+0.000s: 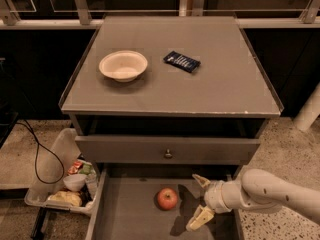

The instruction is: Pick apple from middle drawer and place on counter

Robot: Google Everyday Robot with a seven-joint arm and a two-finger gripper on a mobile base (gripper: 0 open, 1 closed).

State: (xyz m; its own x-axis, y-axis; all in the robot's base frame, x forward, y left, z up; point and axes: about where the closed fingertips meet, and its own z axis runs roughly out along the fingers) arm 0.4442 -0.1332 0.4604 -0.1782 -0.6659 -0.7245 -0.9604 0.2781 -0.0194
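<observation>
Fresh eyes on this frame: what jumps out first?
The red apple lies alone on the floor of the open middle drawer, with the gripper just to its right, open and not touching it. Above, the counter holds a beige bowl at left and a dark packet beside it.

No legible text; dark packet (182, 61) on counter (225, 89): markings unreadable.

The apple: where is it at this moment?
In the camera view, the apple lies on the floor of the open middle drawer, below the knobbed drawer front. The open gripper is close on its right, apart from it.
</observation>
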